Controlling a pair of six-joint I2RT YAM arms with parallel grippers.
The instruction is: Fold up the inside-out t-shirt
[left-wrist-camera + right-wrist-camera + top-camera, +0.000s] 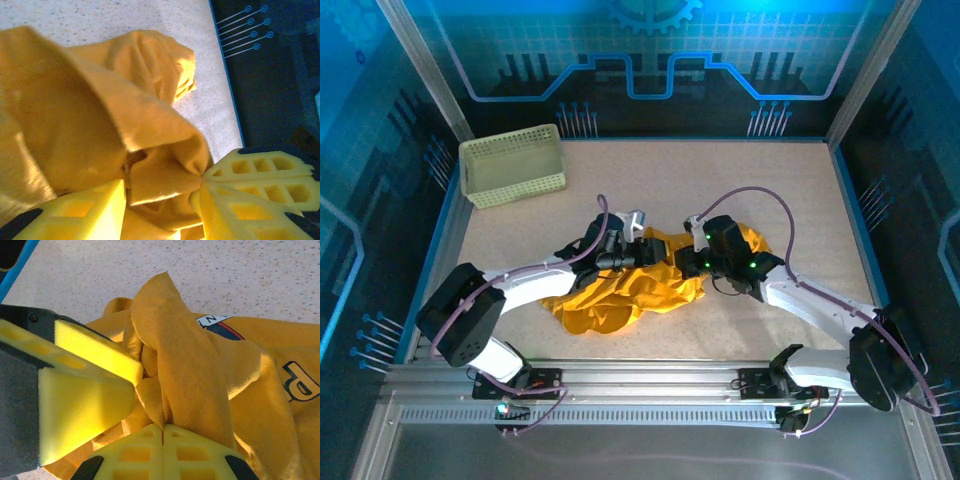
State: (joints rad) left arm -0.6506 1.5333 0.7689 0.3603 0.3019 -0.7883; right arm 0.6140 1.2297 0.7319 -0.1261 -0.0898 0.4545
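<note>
The inside-out t-shirt point(620, 295) is a mustard-yellow heap in the middle of the table. Both grippers meet over its far edge. My left gripper point(636, 240) has a thick bunch of the cloth point(165, 175) between its half-spread yellow fingers point(80, 215), not yet gripped. My right gripper point(697, 256) is shut, and its fingertips point(163, 429) pinch a raised fold of the shirt point(175, 355). A left finger point(85, 405) presses close beside that fold. A neck label point(215, 320) and dark lettering point(300, 380) show on the cloth in the right wrist view.
A pale green lattice basket point(513, 167) stands at the back left corner. Speckled tabletop point(770, 190) lies bare around the shirt, bounded by blue walls. Both arms' cables arc above the shirt.
</note>
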